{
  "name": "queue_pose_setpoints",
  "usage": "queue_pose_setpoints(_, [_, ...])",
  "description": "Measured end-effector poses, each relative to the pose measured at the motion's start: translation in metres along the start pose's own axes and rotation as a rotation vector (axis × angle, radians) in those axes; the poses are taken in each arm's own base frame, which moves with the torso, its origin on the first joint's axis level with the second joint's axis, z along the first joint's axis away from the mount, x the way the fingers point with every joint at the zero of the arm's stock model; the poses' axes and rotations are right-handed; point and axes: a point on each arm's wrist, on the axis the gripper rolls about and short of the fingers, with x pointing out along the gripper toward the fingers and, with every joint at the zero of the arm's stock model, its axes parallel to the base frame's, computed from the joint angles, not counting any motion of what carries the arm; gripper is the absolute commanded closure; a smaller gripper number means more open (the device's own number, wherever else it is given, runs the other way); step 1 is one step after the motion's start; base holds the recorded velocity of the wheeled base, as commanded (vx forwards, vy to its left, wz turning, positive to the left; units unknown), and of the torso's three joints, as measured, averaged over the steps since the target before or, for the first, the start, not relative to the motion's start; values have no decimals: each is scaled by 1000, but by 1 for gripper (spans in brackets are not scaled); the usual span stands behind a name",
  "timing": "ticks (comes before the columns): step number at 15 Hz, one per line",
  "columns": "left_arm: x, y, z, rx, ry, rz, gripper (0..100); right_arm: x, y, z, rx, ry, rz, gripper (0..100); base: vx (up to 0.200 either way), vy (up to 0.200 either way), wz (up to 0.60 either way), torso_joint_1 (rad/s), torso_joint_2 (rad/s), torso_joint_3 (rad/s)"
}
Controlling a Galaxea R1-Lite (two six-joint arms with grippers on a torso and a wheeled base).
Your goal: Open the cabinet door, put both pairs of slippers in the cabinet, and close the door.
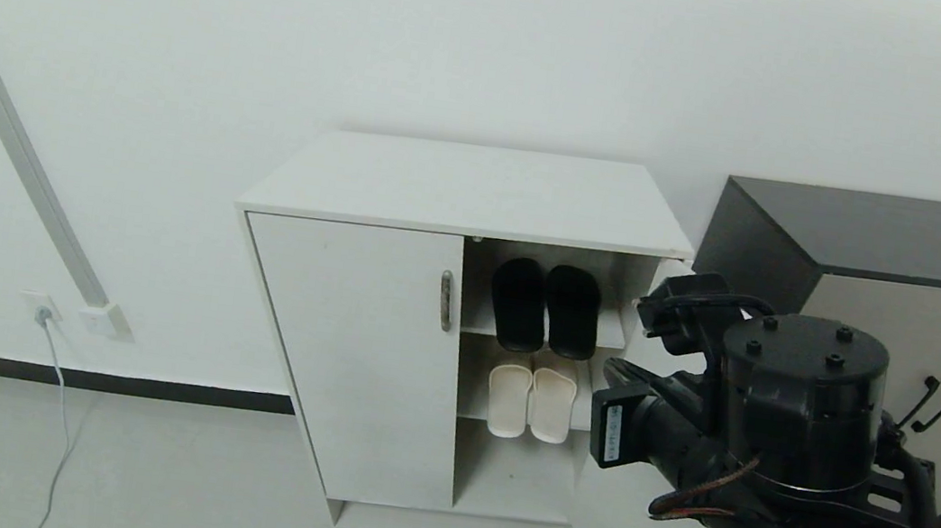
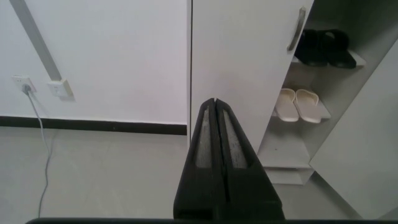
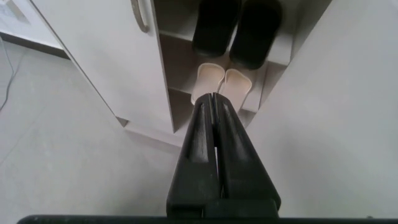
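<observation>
Nearest: records right gripper with fingers pressed flat together, gripping nothing, aimed toward the open half of the white cabinet. Records left gripper likewise clamped tight on nothing, facing the closed left door. Finds right door swung wide open, with the right arm just beside it. Locates black slippers side by side on the upper shelf. Locates white slippers paired on the shelf directly below, heels toward the opening. Notes metal handle upright near the left door's inner edge. Notes dark cabinet just beside, on the right, and wall socket with cable trailing to the floor, well apart on the left.
</observation>
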Motion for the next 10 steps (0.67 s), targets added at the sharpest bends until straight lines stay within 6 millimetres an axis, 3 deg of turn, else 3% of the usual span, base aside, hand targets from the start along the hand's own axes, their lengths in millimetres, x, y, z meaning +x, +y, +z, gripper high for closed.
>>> queue_pose_setpoints(6, [0, 0, 0, 0, -1, 0, 100, -3, -4, -9, -17, 23, 11, 100, 0, 0, 0, 220, -534, -313])
queue_pose_setpoints(10, [0, 0, 0, 0, -1, 0, 100, -6, -6, -11, -21, 28, 22, 100, 0, 0, 0, 51, -114, -65])
